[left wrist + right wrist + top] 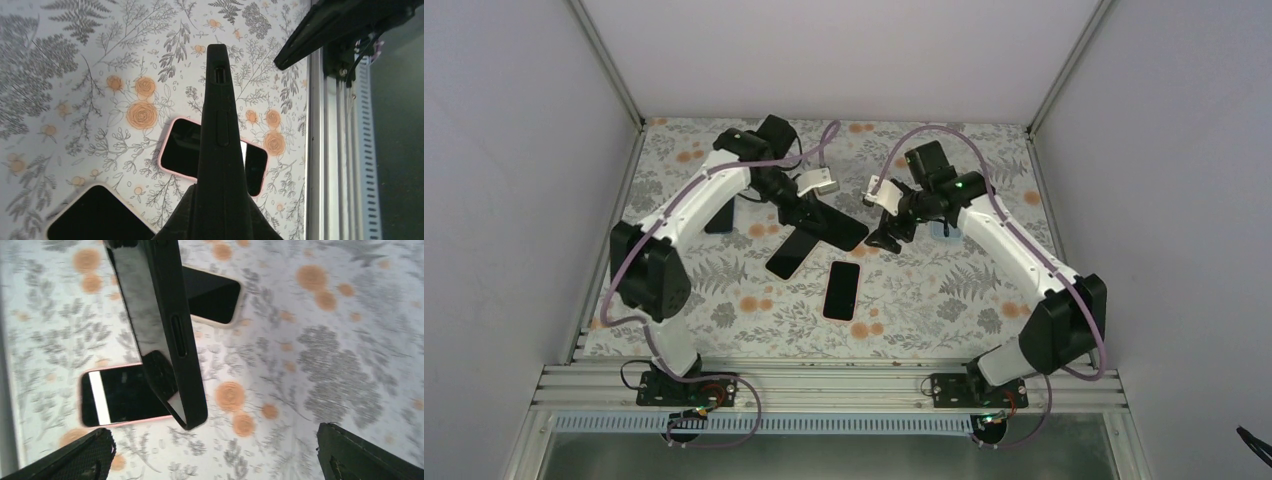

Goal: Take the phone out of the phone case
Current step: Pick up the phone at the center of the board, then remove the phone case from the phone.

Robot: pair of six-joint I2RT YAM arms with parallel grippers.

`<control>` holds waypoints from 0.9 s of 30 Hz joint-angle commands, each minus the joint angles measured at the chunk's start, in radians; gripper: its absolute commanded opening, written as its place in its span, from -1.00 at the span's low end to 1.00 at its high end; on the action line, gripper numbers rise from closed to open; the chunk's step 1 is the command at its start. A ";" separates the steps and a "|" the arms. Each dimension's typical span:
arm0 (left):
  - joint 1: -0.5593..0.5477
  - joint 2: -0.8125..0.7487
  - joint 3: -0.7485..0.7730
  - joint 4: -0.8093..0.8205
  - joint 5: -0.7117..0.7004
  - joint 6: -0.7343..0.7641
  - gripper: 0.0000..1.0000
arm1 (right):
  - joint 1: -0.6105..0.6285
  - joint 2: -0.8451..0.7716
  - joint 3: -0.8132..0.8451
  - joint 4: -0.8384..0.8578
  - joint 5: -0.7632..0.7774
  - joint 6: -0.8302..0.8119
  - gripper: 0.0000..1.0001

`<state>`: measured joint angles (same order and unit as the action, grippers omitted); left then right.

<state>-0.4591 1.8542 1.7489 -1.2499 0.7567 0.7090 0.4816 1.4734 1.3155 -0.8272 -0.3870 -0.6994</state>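
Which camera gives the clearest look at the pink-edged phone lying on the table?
The top external view: the pink-edged phone lies wholly uncovered. In both wrist views the raised black case hides part of it.

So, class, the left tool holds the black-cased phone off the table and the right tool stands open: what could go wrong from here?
The left tool grips the black-cased phone by one end only, so a pull from the open right tool might twist it loose. If dropped, it could strike the pink-cased phone lying on the table below.
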 commanded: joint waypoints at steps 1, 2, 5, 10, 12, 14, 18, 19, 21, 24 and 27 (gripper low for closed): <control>-0.050 -0.122 -0.062 0.120 -0.076 0.038 -0.95 | -0.016 0.070 0.056 -0.162 -0.210 -0.098 1.00; -0.061 -0.137 -0.069 0.123 -0.077 0.039 -0.95 | -0.017 0.088 0.067 -0.166 -0.214 -0.101 0.99; -0.098 -0.169 -0.087 0.123 -0.088 0.039 -0.95 | -0.027 0.145 0.109 -0.181 -0.222 -0.114 0.96; -0.126 -0.196 -0.116 0.101 -0.116 0.050 -0.95 | -0.054 0.182 0.157 -0.212 -0.255 -0.149 0.93; -0.127 -0.203 -0.116 0.088 -0.127 0.055 -0.95 | -0.066 0.221 0.174 -0.252 -0.272 -0.187 0.92; -0.128 -0.210 -0.110 0.079 -0.137 0.058 -0.95 | -0.074 0.248 0.190 -0.285 -0.277 -0.212 0.91; -0.132 -0.216 -0.087 0.060 -0.144 0.061 -0.95 | -0.083 0.287 0.209 -0.326 -0.271 -0.240 0.90; -0.134 -0.215 -0.080 0.057 -0.143 0.060 -0.95 | -0.084 0.294 0.214 -0.330 -0.272 -0.242 0.90; -0.140 -0.213 -0.075 0.056 -0.146 0.061 -0.95 | -0.083 0.309 0.222 -0.349 -0.279 -0.255 0.88; -0.146 -0.205 -0.062 0.048 -0.152 0.062 -0.95 | -0.084 0.322 0.223 -0.351 -0.271 -0.260 0.86; -0.156 -0.194 -0.044 0.036 -0.148 0.067 -0.95 | -0.084 0.321 0.213 -0.334 -0.261 -0.254 0.85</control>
<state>-0.5972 1.6802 1.6463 -1.1992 0.5591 0.7490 0.4080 1.7870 1.5097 -1.1606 -0.6430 -0.9295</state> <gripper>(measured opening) 0.111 0.928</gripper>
